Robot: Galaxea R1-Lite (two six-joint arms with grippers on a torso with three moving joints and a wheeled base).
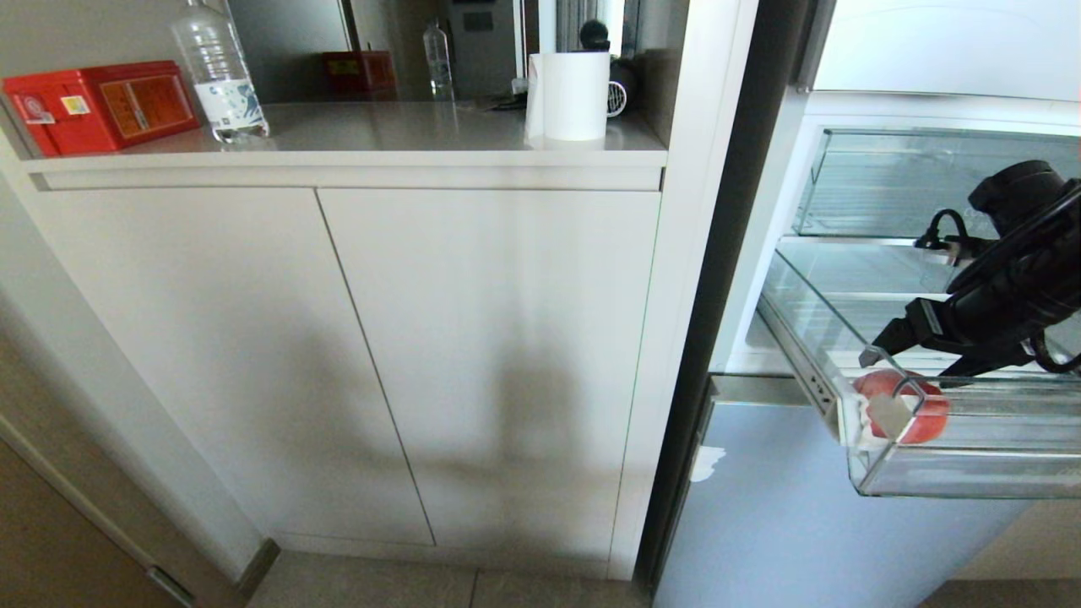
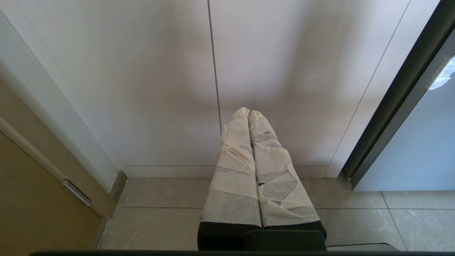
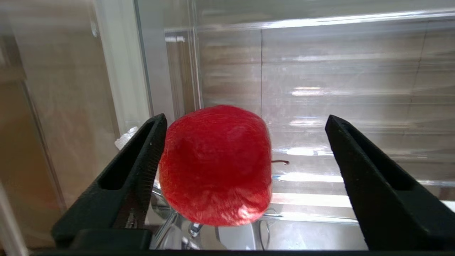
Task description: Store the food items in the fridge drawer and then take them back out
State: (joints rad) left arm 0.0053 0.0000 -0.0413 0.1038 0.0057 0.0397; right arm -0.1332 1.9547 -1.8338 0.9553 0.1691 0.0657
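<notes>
Red food item (image 3: 215,165) between open right gripper (image 3: 245,149) fingers

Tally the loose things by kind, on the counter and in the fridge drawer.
Red food item in the fridge drawer: 1
Red box on the counter: 1
Clear water bottle on the counter: 1
White paper roll on the counter: 1
Total: 4

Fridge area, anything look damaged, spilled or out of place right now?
One oddity: a patch of torn white film or peeled finish on the grey lower fridge door, near its left edge. Otherwise the red food item lies inside the clear fridge drawer; nothing is spilled.
</notes>
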